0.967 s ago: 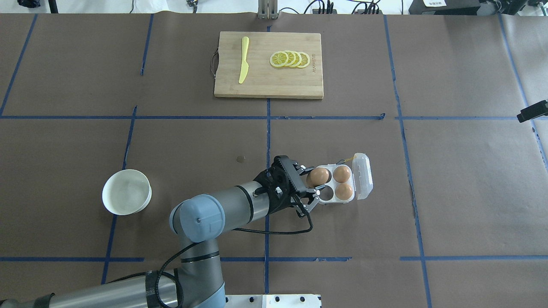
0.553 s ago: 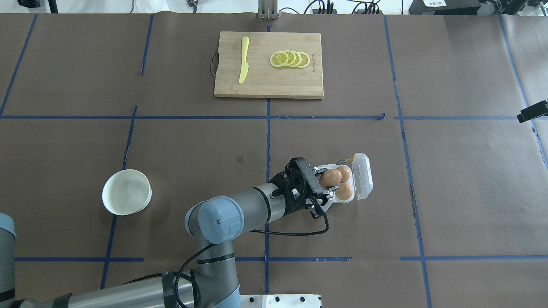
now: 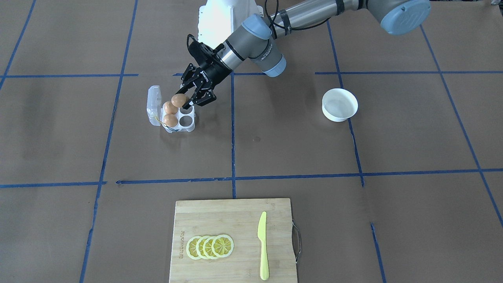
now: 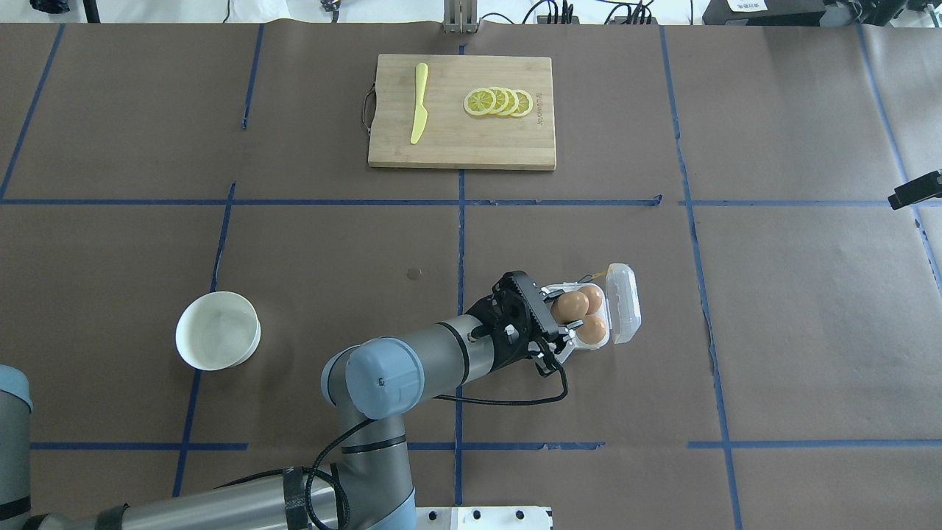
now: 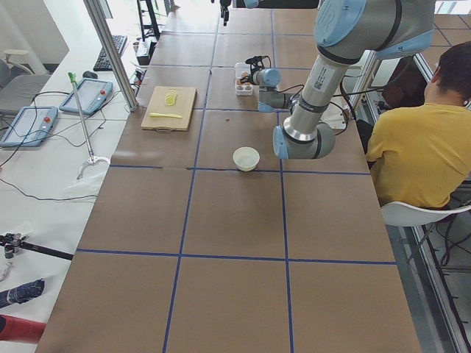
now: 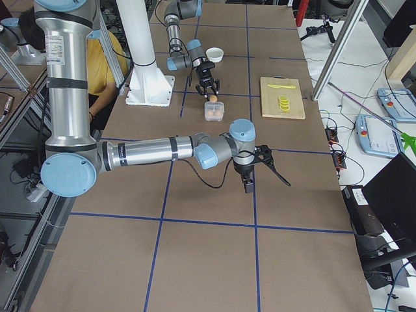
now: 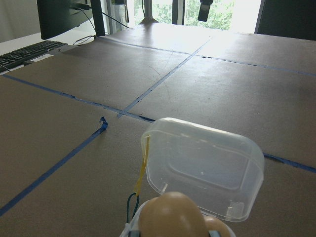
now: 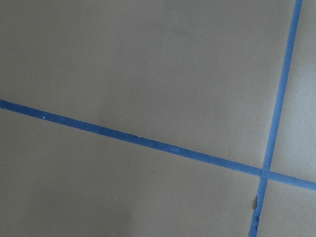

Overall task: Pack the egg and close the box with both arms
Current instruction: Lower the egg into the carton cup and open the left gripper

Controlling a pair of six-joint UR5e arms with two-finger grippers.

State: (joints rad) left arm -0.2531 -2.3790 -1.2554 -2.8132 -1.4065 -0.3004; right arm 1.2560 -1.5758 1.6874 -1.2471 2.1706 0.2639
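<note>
Holding still, the left gripper (image 4: 559, 316) is clamping the egg (image 4: 569, 306) and hovering it over the box (image 3: 185, 126) and its 2 empty cups. Beyond, 2 other eggs (image 3: 170, 120) are sitting by the raised lid (image 4: 625, 302). Lowering seems next. Right gripper (image 6: 259, 166), well apart: it is open.

Opposed overhead, front views above box (image 4: 625, 303)

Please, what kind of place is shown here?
Probably a robotics laboratory: a robot arm works at a table gridded with blue tape, control pendants lie beside it, and an operator sits nearby.
</note>
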